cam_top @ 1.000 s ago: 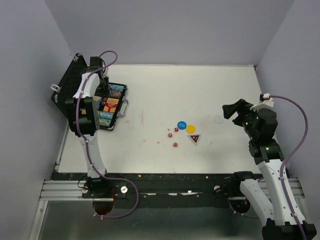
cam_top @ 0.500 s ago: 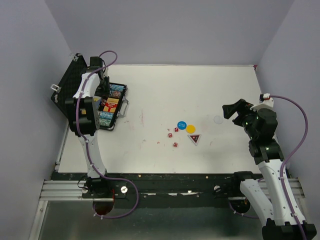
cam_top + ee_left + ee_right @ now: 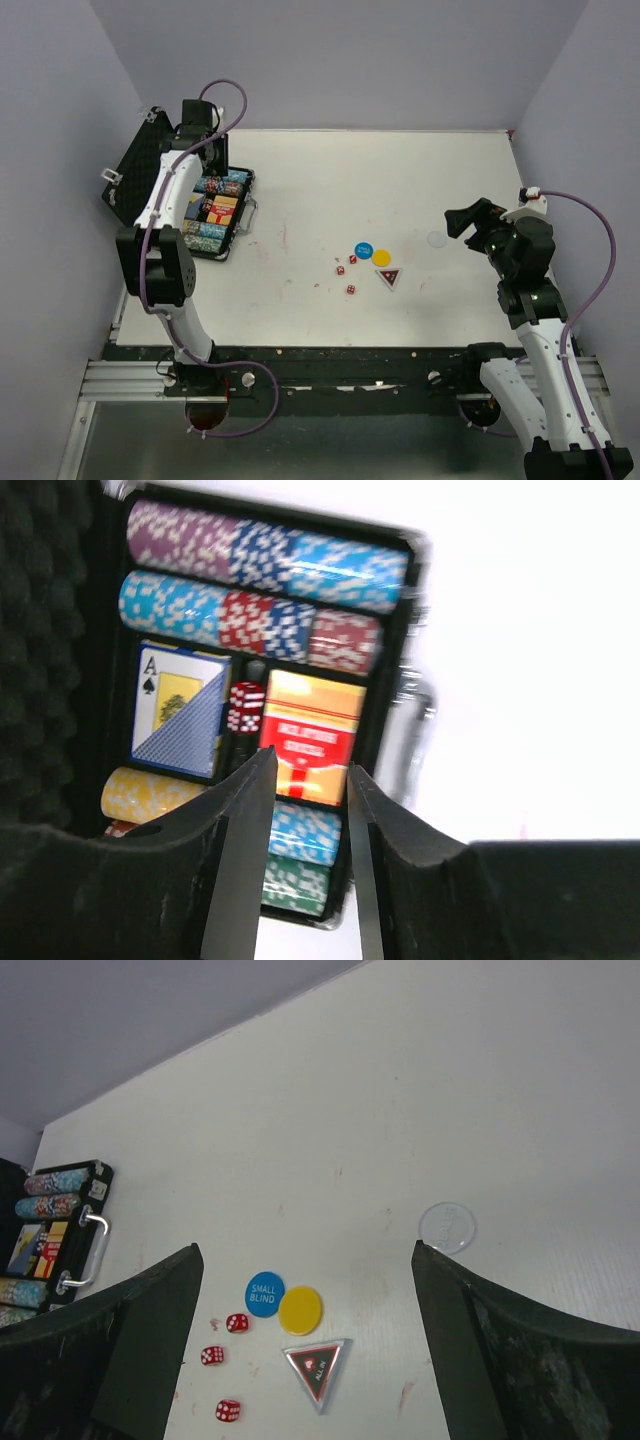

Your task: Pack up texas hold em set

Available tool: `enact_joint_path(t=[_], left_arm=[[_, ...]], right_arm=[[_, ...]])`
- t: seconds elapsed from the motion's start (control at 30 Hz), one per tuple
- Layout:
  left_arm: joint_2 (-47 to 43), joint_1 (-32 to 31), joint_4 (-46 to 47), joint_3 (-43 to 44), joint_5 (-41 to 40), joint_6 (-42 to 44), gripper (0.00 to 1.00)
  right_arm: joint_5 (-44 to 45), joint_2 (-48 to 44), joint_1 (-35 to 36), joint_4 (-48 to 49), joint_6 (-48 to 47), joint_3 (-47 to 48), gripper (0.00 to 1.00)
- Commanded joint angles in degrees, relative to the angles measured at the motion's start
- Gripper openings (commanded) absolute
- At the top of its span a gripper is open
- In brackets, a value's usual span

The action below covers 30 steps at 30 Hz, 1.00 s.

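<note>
Left gripper point(image 3: 310, 772) hangs over the open case point(image 3: 388, 670), and its two fingers are a little apart with nothing between them. Right gripper point(image 3: 305, 1252) is wide open and holds nothing too; it hovers above the table point(image 3: 400, 180), near the loose pieces. The case sits at the far left of the table, with its foam lid point(image 3: 135, 172) leaning back. Inside are rows of chips point(image 3: 260, 555), a deck of cards point(image 3: 180, 710), a red box point(image 3: 312, 735) and two red dice point(image 3: 246, 705) in the middle slot. Three red dice point(image 3: 238, 1323), a blue disc point(image 3: 264, 1293), a yellow disc point(image 3: 300, 1310), a dark triangle token point(image 3: 316, 1364) and a see-through disc point(image 3: 447, 1227) still lie out on the table, well apart from the case. I think the dice could roll or pop out of the fingers because they are so tiny. The discs are flat and thin, so fingers may slide over them and just push them along. The see-through one is hard to spot and could get left behind. A bump on the lid could make it drop shut too soon. Blue and yellow touch each other, so grabbing one may shove the other. Nothing blocks the way to the pieces, but the left arm is over the case and could get in the way.
</note>
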Motion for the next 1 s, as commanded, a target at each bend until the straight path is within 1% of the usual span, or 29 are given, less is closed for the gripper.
enact_joint_path(t=[0.0, 0.07, 0.17, 0.27, 0.4, 0.5, 0.57, 0.67, 0.8, 0.97], left_arm=[[-9.64, -5.20, 2.79, -4.30, -0.10, -2.35, 0.46], [-12.54, -7.31, 1.13, -5.71, 0.53, -4.02, 0.46], [-16.84, -11.44, -0.90, -9.66, -1.40, -7.79, 0.46], [-22.81, -15.31, 2.86, -19.39, -0.89, -14.72, 0.46], [-27.84, -20.58, 8.14, -30.39, 0.09, -24.05, 0.45], [-28.46, -26.73, 11.57, -35.67, -0.79, -28.88, 0.45], [-27.33, -29.99, 13.33, -37.53, -0.62, -32.05, 0.45], [-23.90, -34.99, 16.75, -38.24, -0.62, -36.88, 0.45], [-16.44, -41.41, 15.54, -33.24, -2.46, -39.44, 0.44], [-9.75, -45.29, 14.22, -27.70, -2.72, -40.50, 0.44]], right_arm=[[-0.79, -0.09, -0.33, -0.51, -0.90, 0.55, 0.93], [-0.79, -0.01, -0.33, -0.51, -0.99, 0.55, 0.93], [-0.79, 0.08, -0.33, -0.51, -0.99, 0.55, 0.93], [-0.88, -0.09, -0.33, -0.51, -0.99, 0.55, 0.93], [-1.41, -0.18, -0.33, -0.51, -0.99, 0.38, 0.93], [-1.50, -0.44, -0.33, -0.60, -0.90, 0.29, 0.93], [-1.58, -0.71, -0.33, -0.51, -0.90, 0.29, 0.93], [-1.50, -0.62, -0.33, -0.51, -1.08, 0.55, 0.93], [-1.58, -0.62, -0.41, -0.51, -0.90, 0.73, 0.93], [-1.50, -1.06, -0.33, -0.34, -0.90, 0.64, 0.93]])
